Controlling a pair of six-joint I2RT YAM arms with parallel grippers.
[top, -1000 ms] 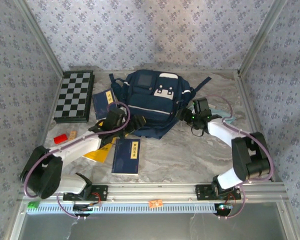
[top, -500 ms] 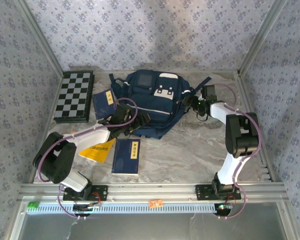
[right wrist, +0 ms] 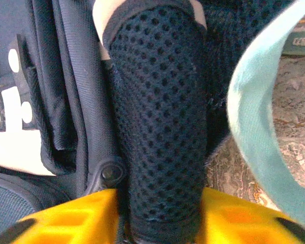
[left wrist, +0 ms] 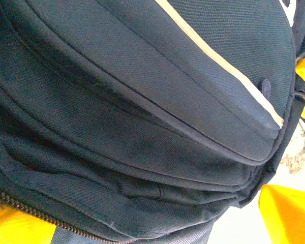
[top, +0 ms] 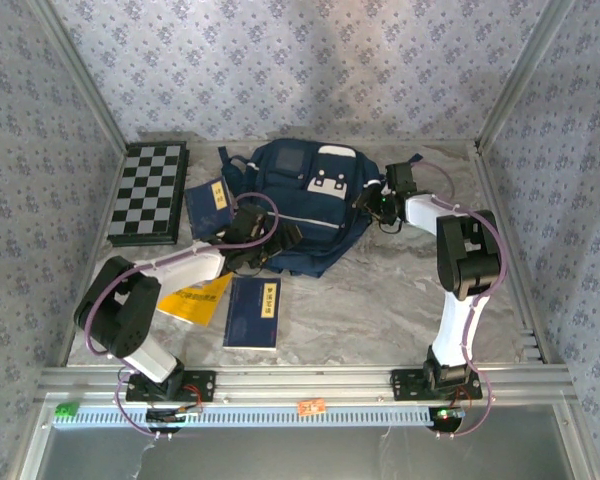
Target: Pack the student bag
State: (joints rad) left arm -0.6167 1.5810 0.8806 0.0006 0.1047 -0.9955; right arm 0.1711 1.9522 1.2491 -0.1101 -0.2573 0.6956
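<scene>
**Operator:** Since a second ago, what has moved?

**Observer:** Your right arm has folded in toward the student bag (top: 300, 205). Your right end effector (top: 377, 204) now sits against the bag's side.

**Operator:** Is it gripping?

**Observer:** Yes. Its yellow fingers (right wrist: 66, 221) close on the bag's black mesh strap (right wrist: 160, 127), which runs straight ahead between them. The bag's body lies just to its left.

**Operator:** And the left?

**Observer:** Your left end effector (left wrist: 150, 221) stands wide open. The bag's navy front fills the space directly ahead of it, very close. I cannot tell whether they touch. The bag lies on the worktop (top: 380, 310).
</scene>
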